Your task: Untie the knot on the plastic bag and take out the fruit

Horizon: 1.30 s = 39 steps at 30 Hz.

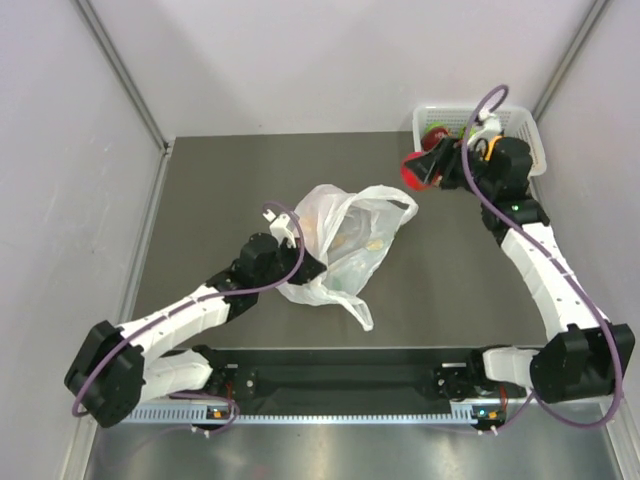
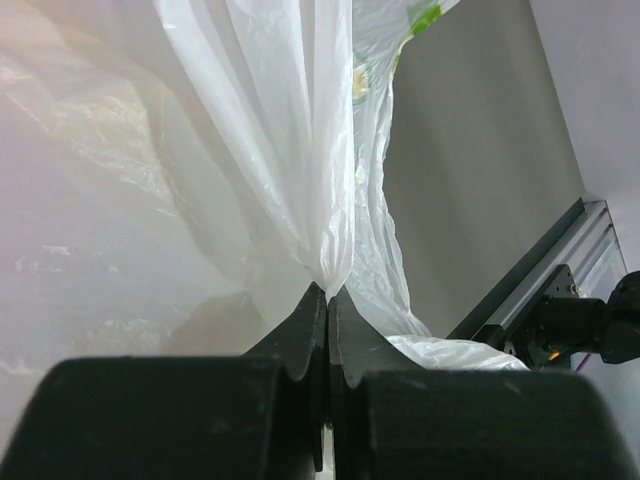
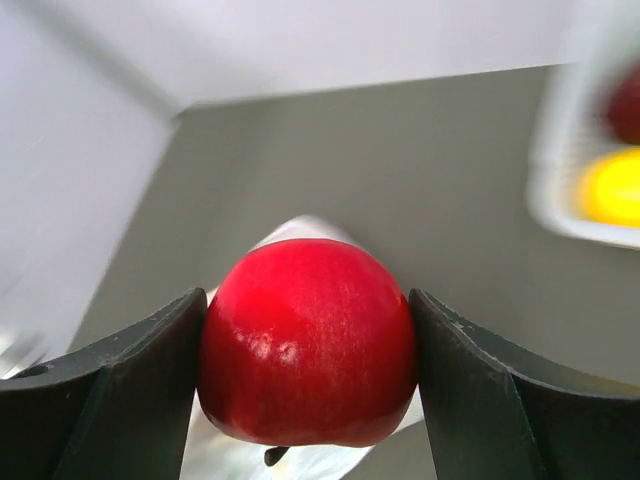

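Grey matte tabletop (image 1: pixel 200 200) spreads between pale walls (image 1: pixel 60 150), and the plastic bag (image 1: pixel 345 245) lies crumpled near its middle, with a handle loop reaching toward 2 o'clock and a loose tail trailing toward 5 o'clock. Whether the orange patches showing through it are print or fruit, I cannot tell. My left gripper (image 1: pixel 305 268) sits at the bag's 8 o'clock side. In my left wrist view its two dark fingers are pressed together with a pleat of the thin white film pinched between the tips, and the plastic rises from there in taut folds. A green and orange citrus print shows toward 1 o'clock. My right gripper (image 3: pixel 308 335) hangs above the table's 1 o'clock region, just off the 9 o'clock edge of the white basket (image 1: pixel 535 125). Its jaws are spread wide enough to clamp a glossy red fruit (image 3: pixel 308 340), one pad touching each flank, and the fruit is clear of the tabletop. Blurred at 3 o'clock in that wrist view, the basket holds a yellow fruit (image 3: pixel 610 187) with a dark red shape (image 3: pixel 625 105) beside it.
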### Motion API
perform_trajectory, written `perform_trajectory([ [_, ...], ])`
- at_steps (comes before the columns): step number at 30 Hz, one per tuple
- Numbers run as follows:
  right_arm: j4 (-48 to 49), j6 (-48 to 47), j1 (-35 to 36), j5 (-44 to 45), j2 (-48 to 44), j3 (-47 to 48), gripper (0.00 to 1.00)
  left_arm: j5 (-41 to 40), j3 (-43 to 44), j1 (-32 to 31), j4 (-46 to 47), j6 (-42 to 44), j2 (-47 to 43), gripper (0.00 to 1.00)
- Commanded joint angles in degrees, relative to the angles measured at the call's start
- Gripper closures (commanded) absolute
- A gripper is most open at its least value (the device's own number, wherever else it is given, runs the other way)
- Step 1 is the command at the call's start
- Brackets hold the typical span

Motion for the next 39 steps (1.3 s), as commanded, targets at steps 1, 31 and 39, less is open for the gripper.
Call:
perform_trajectory([
  [1, 2.28, 2.59, -4.68, 24.78, 4.13, 2.42, 1.00, -1.01, 2.92, -0.08, -3.79, 2.71, -3.27, 1.00],
  [31, -4.04, 1.11, -15.68, 23.97, 38.44, 36.38, 0.00, -4.43, 0.20, 0.01, -10.40, 9.40, -11.79, 1.00],
  [39, -1.22, -3.19, -8.13, 11.03, 5.67, 8.86, 0.00, -7.60, -1.21, 0.01, -6.18, 7.20, -13.73, 1.00],
])
